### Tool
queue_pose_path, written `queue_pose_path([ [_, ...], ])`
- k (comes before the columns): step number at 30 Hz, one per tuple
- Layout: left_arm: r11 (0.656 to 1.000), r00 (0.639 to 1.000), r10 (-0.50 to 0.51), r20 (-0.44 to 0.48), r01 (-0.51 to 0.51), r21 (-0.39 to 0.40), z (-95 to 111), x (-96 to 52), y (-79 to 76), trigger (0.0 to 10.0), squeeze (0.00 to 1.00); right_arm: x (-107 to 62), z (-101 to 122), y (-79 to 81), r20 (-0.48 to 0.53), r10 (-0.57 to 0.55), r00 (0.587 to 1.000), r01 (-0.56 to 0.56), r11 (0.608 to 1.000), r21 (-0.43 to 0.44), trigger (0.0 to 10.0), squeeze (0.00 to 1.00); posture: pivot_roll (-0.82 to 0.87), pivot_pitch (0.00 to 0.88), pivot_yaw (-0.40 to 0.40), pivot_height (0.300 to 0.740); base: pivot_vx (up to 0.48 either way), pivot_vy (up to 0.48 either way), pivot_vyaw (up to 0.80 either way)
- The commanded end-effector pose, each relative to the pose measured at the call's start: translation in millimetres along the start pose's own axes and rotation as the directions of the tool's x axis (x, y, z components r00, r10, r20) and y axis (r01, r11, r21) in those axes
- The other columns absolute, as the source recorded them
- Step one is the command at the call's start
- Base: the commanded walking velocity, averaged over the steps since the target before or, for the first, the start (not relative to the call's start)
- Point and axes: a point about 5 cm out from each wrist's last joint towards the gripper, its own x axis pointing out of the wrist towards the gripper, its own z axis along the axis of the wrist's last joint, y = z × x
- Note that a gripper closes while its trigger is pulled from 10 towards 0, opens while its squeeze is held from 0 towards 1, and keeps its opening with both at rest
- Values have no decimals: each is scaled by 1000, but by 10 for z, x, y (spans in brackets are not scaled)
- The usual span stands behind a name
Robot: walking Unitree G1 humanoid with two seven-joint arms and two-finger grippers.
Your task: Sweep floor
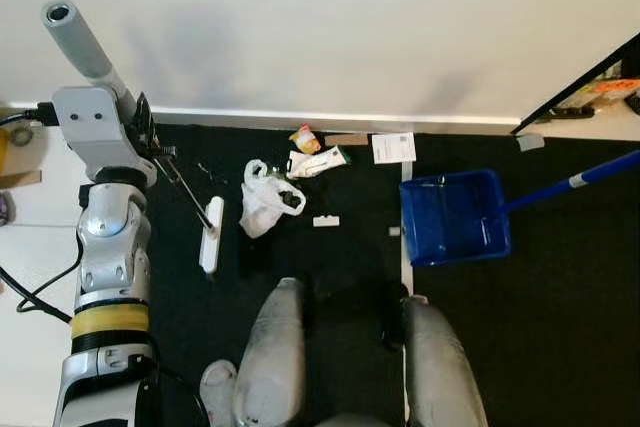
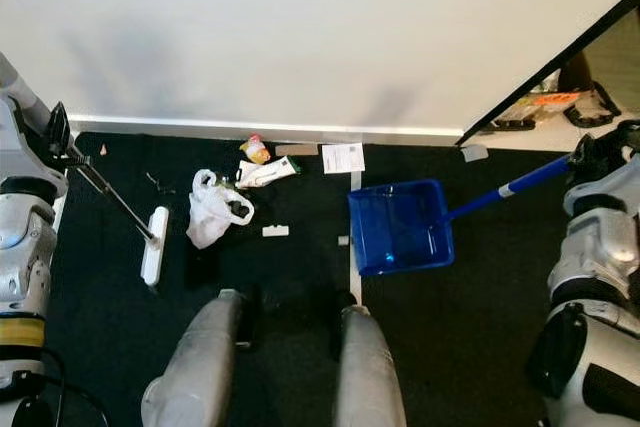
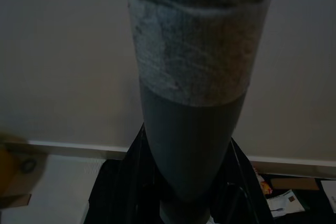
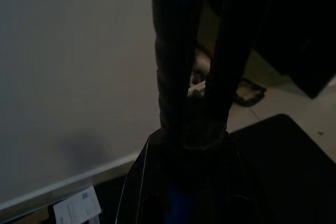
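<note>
Left gripper (image 1: 140,122) jaws clamped on broom (image 1: 190,202) handle; its white head sits on the black floor mat (image 1: 560,327) beside plastic bag (image 1: 265,197). Right gripper (image 2: 585,152) clamped on blue dustpan (image 2: 400,227) handle, pan flat on mat, well apart from litter by the wall.

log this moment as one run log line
left gripper: shut on broom handle | broom head: on black mat, left of plastic bag | right gripper: shut on dustpan handle | litter: unswept by wall
</note>
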Motion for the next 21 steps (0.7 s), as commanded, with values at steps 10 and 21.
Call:
queue_pose_path([
  [10,1000,1000,9,-6,-9,0,-78,-72,8,10000,0,-201,-342,114,-47,-29,998,30,999,18,0,0,155,273,-6,731,0,0,0],
  [21,1000,1000,9,-4,-9,0,-90,-72,-12,10000,0,-235,-374,184,-13,-56,998,56,998,23,0,0,155,273,-4,731,0,0,0],
])
